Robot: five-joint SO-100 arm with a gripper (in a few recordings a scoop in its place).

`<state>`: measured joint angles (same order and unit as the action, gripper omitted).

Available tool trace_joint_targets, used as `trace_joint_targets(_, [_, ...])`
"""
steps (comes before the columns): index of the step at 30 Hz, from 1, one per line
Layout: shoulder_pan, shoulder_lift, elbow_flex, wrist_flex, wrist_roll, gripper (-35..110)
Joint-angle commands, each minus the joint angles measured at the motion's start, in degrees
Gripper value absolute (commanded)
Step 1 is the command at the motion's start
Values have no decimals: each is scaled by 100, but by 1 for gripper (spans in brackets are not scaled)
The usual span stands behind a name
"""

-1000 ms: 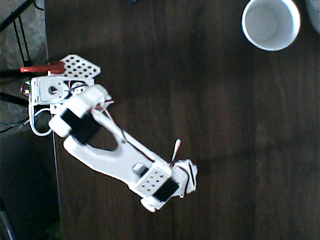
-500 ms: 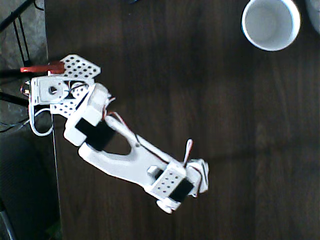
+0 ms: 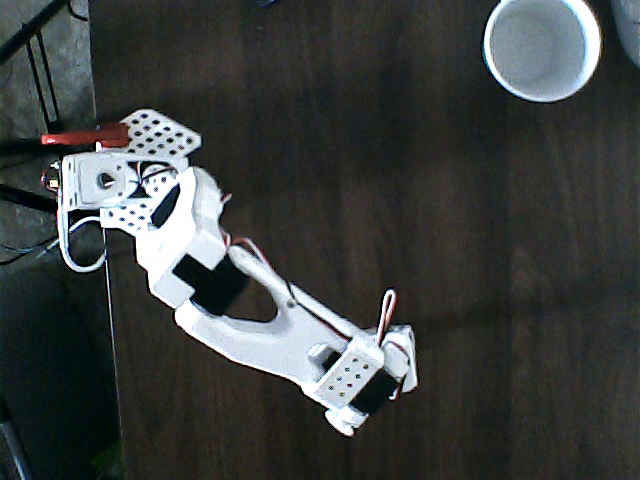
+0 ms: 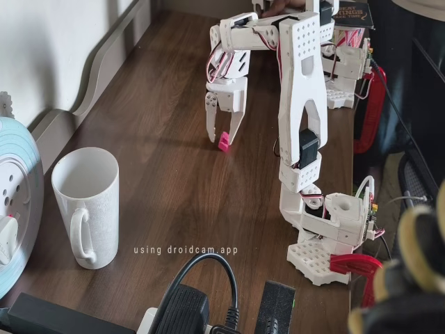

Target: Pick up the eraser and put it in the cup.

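In the fixed view the white gripper (image 4: pixel 224 131) points down at the dark wooden table (image 4: pixel 174 174), its two fingers spread apart with the tips at the tabletop on either side of the small pink eraser (image 4: pixel 224 141), which lies on the wood between them, not yet clenched. The white cup (image 4: pixel 87 207) stands upright well apart from it, near the front left; in the overhead view the cup (image 3: pixel 541 47) sits at the top right, far from the arm (image 3: pixel 270 320).

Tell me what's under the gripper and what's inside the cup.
In the fixed view the gripper hangs fingers-down over the pink eraser on the table. In the overhead view the arm covers that spot. The cup looks empty.
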<state>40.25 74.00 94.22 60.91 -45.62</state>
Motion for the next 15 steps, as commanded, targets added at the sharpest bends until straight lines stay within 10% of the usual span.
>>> trace_joint_targets(1, [123,70,-79,290,44,0])
trace_joint_targets(15, [-870,1925,-62,958,-193,0])
